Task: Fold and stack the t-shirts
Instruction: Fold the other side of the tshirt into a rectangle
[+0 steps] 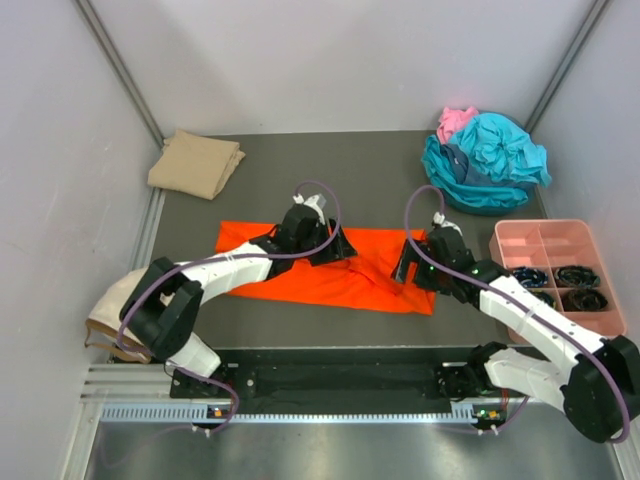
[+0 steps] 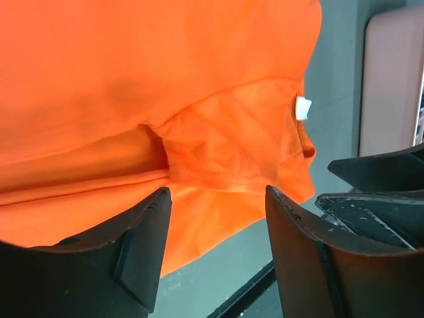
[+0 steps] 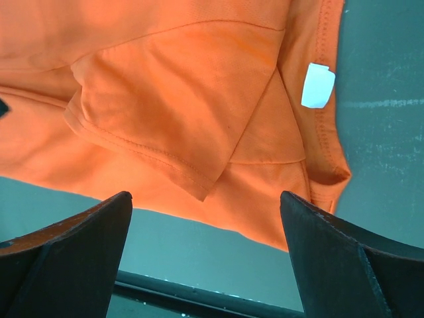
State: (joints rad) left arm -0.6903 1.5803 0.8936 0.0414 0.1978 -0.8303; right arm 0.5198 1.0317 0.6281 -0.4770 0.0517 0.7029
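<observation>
Five or more t-shirts lie on the dark surface [image 1: 330,170]. One bright orange t-shirt [image 1: 330,285] is spread flat in the middle as a long strip running left to right. One tan t-shirt [image 1: 195,163] lies folded in the far left corner. In the far right corner is a crumpled heap of teal t-shirts [image 1: 490,160] in two shades, so at least two, though the exact count cannot be told. One pink t-shirt [image 1: 457,120] pokes out at the heap's far side. The left fingers [image 2: 142,245] are over the far middle of the orange t-shirt. The two stand apart with nothing between them, and the cloth with a seam shows beyond the gap. The right fingers [image 3: 73,252] are over the shirt's right end. These two are spread wide and also grip nothing. Beyond them one sleeve [image 3: 165,112] lies folded over the body, and one white label [image 3: 318,85] sits at the collar. Neither pair touches the cloth. One pink tray [image 1: 520,245] stands at the right edge, near the right fingers. It is split into compartments, and the nearer ones hold dark coiled items too small to count surely. One cream rounded thing [image 1: 110,315] lies at the near left, off the surface's edge.
</observation>
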